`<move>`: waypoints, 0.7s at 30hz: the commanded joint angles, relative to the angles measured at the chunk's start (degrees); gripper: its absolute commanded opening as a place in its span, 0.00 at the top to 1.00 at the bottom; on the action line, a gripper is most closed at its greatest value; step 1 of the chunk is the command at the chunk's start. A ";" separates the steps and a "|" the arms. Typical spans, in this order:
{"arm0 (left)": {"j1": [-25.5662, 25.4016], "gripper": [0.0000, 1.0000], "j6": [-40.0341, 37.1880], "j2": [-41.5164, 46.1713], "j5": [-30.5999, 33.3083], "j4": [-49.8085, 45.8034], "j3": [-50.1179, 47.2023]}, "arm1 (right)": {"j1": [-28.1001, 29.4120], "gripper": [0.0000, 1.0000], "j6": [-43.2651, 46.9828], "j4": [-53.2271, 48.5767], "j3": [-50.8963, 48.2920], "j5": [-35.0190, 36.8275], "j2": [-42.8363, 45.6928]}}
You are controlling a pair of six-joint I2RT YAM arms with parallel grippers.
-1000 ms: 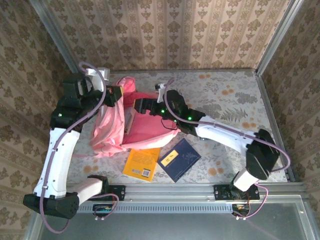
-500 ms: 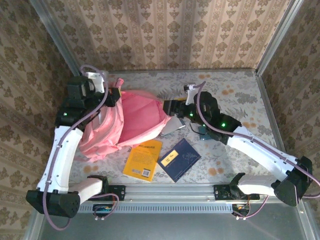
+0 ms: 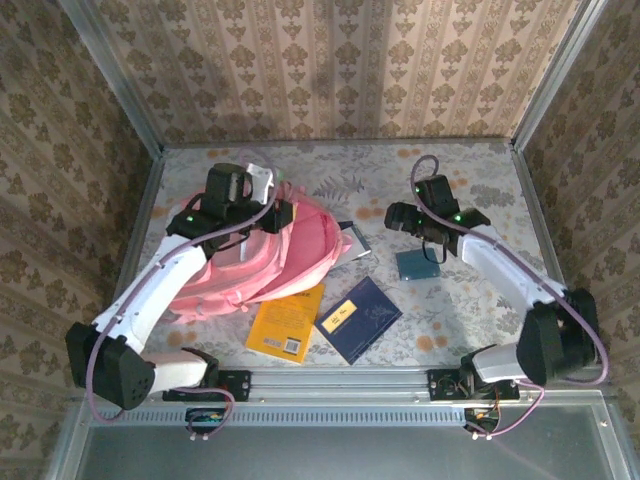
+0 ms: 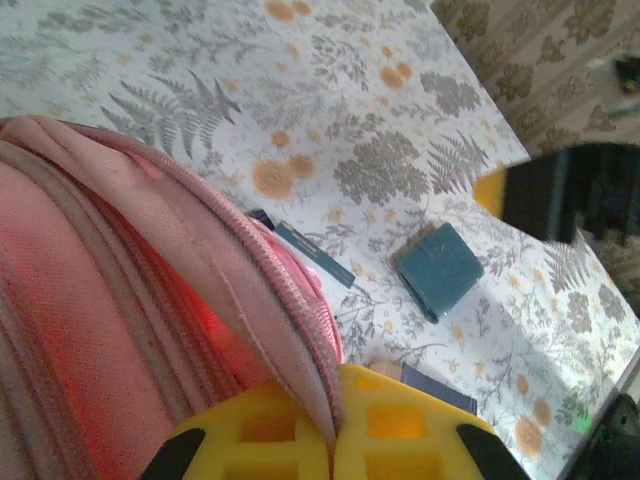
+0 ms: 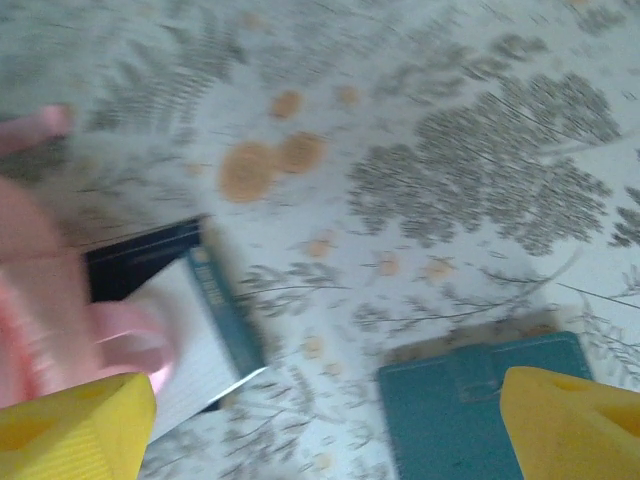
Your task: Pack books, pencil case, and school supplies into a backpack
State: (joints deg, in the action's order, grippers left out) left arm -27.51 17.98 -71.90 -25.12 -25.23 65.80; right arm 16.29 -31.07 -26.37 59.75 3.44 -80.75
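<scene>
- left gripper (image 4: 335, 440) pinches a fold of the pink backpack (image 3: 250, 270) at its zip edge, fingers pressed together on the fabric.
- right gripper (image 5: 325, 430) hangs over the floral table (image 3: 480, 190) with fingers spread wide, holding nothing; teal square (image 3: 413, 264) lies near it.
- silvery-grey pad (image 3: 350, 243) lies against the backpack's right edge.
- yellow book (image 3: 287, 320) and navy book (image 3: 360, 318) lie side by side near the front rail, the yellow one touching the backpack.

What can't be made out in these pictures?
Inside the backpack: top view, its own pink fabric covers it.
Flat pad: right wrist view, blurred, partly hidden by the backpack.
Teal square: right wrist view, cut by bottom edge.
Navy book: top view, label too small to read.
</scene>
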 commanded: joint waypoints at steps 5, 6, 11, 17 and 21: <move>-2.32 1.00 -2.00 -0.10 -2.50 4.00 -0.76 | -7.23 0.09 -2.64 -2.11 -1.98 0.33 -7.23; -2.54 1.00 -2.22 0.08 -2.40 4.33 -1.27 | -7.93 0.08 -3.05 -1.41 -2.62 0.95 -7.32; -2.90 1.00 -0.01 1.08 -2.98 10.12 -6.47 | -12.31 0.08 -2.94 1.11 -4.64 -5.30 -11.21; -2.73 1.00 -0.84 1.74 -3.50 9.93 -5.89 | -12.69 0.09 -4.52 4.91 -10.04 -10.84 -10.55; -2.81 1.00 -1.26 1.93 -3.77 9.68 -5.79 | -12.61 0.10 -5.05 7.56 -14.16 -14.13 -7.41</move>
State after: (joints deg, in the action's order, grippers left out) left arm -29.93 17.78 -71.88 -25.96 -19.18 59.68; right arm 3.53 -34.57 -20.43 47.94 -5.54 -90.96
